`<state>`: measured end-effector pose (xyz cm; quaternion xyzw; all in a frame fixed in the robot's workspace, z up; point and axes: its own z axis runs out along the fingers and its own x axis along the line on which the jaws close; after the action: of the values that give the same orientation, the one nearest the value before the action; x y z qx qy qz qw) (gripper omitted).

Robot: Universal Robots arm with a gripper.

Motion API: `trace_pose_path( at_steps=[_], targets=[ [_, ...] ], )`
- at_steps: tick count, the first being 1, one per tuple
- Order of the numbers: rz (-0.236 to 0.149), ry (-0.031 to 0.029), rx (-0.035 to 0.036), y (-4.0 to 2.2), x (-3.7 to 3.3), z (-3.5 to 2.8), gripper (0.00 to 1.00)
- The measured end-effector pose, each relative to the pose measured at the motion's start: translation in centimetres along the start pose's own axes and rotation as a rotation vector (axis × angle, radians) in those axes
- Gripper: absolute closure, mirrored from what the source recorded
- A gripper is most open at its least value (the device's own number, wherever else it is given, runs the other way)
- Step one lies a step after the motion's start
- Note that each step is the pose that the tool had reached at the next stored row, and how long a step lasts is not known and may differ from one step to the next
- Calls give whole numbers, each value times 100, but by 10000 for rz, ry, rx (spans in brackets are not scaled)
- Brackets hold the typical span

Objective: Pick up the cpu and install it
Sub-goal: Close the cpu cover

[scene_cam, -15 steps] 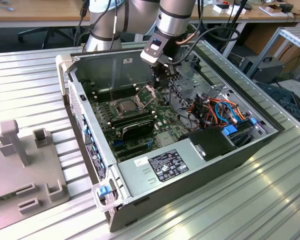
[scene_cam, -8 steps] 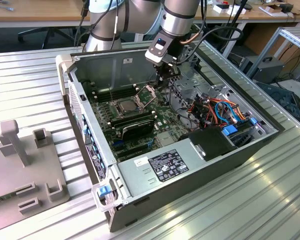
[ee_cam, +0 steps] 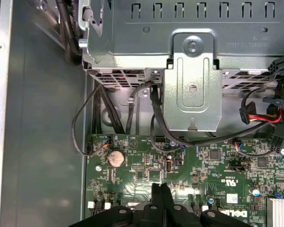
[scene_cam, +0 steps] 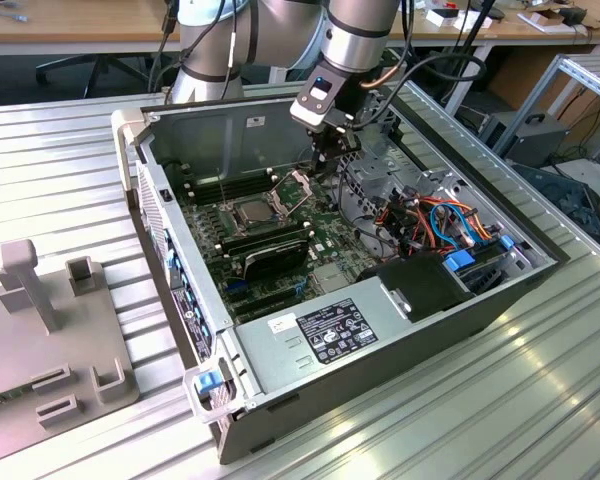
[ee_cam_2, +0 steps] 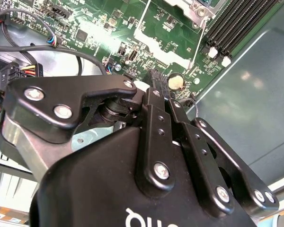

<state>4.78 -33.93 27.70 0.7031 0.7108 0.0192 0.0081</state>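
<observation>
- Open computer case (scene_cam: 380, 335) of matte grey sheet metal, on a ribbed metal table (scene_cam: 60, 150).
- Glossy green motherboard (scene_cam: 315, 240), dense with small parts.
- Black jointed gripper (ee_cam: 159, 188) over the board near the socket, fingers (ee_cam: 155, 198) pressed together, nothing between them.
- Hinged metal frame (scene_cam: 292, 185) tilted up, apparently unclamped.
- Flat pale square cpu (scene_cam: 252, 212) seemingly lying in the socket: placing judged done, locking left.
</observation>
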Motion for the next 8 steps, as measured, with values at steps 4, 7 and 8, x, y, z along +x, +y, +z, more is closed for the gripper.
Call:
trace_pose_path(
  at_steps=[4,7,8],
  targets=[
    [1,-2,0,2,0,5,89],
    [0,-1,0,2,0,6,89],
    [0,-1,0,2,0,6,89]
  ],
)
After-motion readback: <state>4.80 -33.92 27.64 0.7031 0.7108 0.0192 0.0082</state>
